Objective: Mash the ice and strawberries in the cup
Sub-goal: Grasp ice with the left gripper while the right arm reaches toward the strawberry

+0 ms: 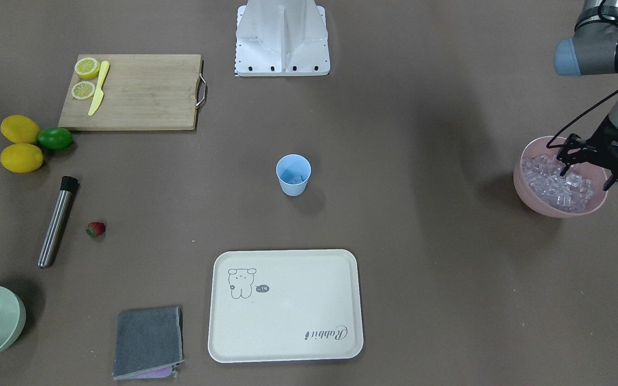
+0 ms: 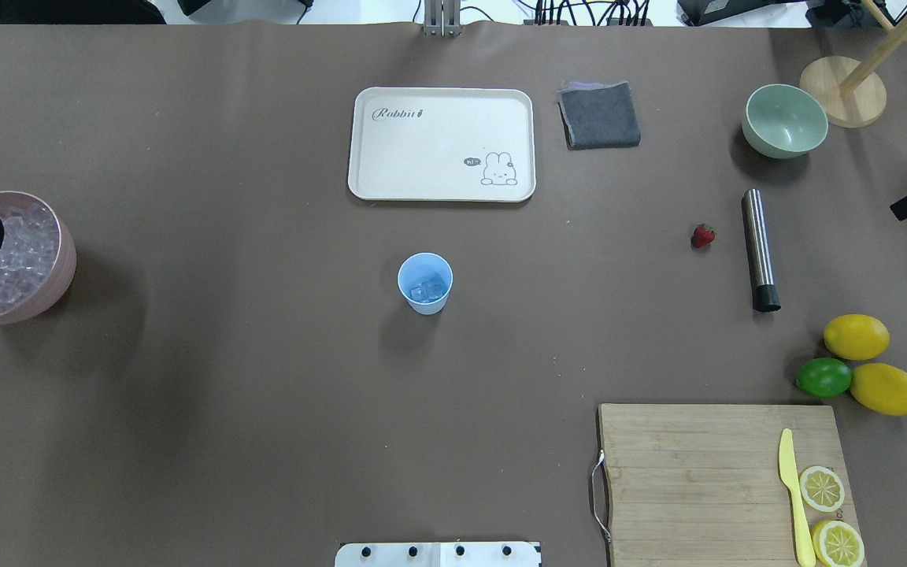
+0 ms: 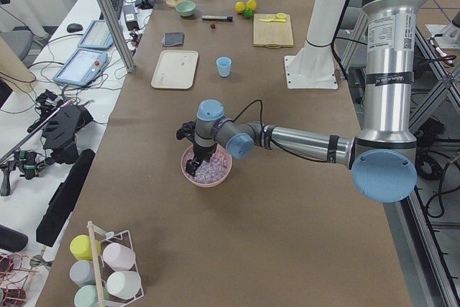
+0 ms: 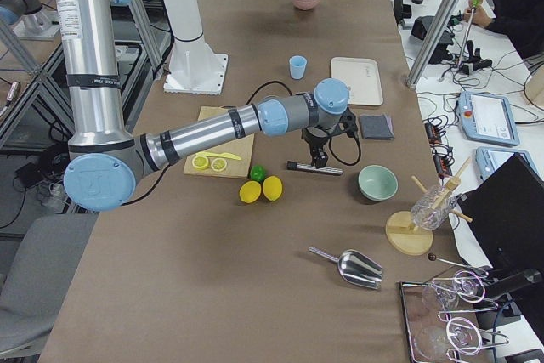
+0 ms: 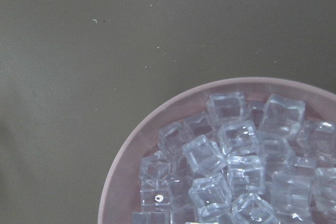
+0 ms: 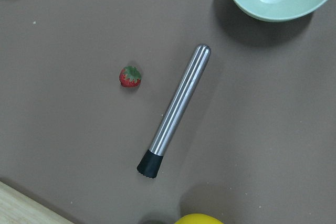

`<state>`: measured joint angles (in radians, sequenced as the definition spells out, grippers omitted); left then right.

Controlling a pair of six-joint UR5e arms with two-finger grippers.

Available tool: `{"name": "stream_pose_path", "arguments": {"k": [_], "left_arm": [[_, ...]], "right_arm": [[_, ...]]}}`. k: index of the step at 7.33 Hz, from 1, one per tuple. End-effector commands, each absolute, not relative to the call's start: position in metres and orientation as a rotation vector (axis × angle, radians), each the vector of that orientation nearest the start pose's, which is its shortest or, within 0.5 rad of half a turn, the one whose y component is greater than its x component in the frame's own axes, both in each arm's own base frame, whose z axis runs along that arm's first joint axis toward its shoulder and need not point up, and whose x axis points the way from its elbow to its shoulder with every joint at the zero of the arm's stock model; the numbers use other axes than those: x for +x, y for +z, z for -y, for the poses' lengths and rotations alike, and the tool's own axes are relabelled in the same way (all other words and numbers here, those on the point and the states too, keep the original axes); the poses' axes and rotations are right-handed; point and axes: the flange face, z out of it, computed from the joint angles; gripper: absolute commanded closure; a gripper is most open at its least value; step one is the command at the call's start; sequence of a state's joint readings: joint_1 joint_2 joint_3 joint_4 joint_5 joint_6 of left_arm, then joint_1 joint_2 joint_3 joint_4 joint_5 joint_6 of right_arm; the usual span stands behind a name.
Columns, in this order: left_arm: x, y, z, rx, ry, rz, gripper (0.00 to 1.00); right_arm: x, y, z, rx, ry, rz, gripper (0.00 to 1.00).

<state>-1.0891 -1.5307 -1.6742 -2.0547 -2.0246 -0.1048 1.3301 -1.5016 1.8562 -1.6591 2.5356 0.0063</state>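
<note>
We note the left tool spread open over the ice in the pink bowl, at 3 o'clock of the cup in the front-facing view. We'd close squarely on one top cube. The strawberry lies on the counter at 8 o'clock. The right tool is open.

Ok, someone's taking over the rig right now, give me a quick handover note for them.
Left gripper: open, at the clear ice cubes in the pink bowl.
Right gripper: above the black-tipped steel muddler; open.
Small light-blue plastic cup, mid-table, holds a few cubes.
Small red strawberry lies on the table beside the muddler.
Done: some ice in cup. To do: strawberry into cup, then mash.
</note>
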Motion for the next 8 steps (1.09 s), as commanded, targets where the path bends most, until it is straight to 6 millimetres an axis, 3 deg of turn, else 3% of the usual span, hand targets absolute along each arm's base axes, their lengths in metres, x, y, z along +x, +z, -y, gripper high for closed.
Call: {"name": "stream_pose_path", "arguments": {"k": [1,4,5,7,8], "left_arm": [[0.155,0.594,0.489,0.367,0.456,-0.594,0.22],[0.154,0.596,0.485,0.346,0.41,-0.603,0.68],[0.154,0.594,0.485,0.346,0.404,-0.607,1.0],[0.157,0.574,0.481,0.337,0.427,-0.686,1.0],[0.146,0.546,0.494,0.334,0.402,-0.727,1.0]], "right_arm": [[-0.071,0.473,0.505,0.126,-0.329,0.988,0.0],[-0.071,0.471,0.505,0.129,-0.33,0.989,0.0],[-0.071,0.468,0.504,0.133,-0.33,0.989,0.0],[-0.071,0.46,0.506,0.147,-0.334,0.991,0.0],[-0.079,0.445,0.513,0.126,-0.282,0.997,0.0]]}}
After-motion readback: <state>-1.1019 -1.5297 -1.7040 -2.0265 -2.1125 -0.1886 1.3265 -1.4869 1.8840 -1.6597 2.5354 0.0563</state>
